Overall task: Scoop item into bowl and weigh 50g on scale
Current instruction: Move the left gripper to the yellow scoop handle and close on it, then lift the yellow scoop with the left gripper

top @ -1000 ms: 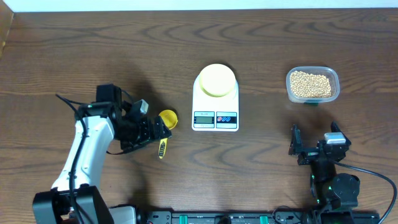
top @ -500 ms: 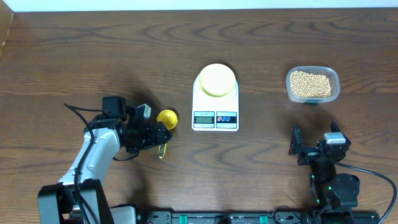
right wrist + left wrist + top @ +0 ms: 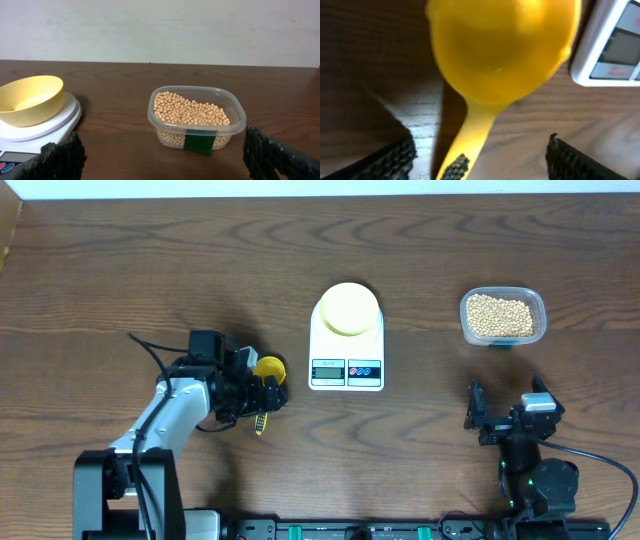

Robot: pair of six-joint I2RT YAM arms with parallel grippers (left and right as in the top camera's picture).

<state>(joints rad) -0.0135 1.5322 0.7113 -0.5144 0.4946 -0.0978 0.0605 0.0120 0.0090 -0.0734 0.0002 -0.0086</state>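
A dark wooden table (image 3: 120,260) carries everything. The left arm (image 3: 170,405) reaches in low from the near left, and its gripper (image 3: 258,392) sits over the scoop's handle. In the wrist view the two fingers (image 3: 390,160) stand wide on either side of that handle without touching it, so the hand is released, not grasping. The right arm (image 3: 535,475) stays at the near right edge with its gripper (image 3: 508,408) pointed toward the far side, jaws spread fully and closed on nothing. The white scale (image 3: 346,370) lies at the table's centre, display and three coloured buttons facing the near edge. A clear tub (image 3: 463,315) stands well to the scale's right, with a green label on its near wall. The pale-yellow bowl (image 3: 349,309) rests upright on the scale's platform, and the right wrist view shows its inside bare. The yellow scoop (image 3: 268,370) lies flat just left of the scale, cup toward the far side, handle toward the near edge. The beans (image 3: 500,315) all sit heaped in the tub.
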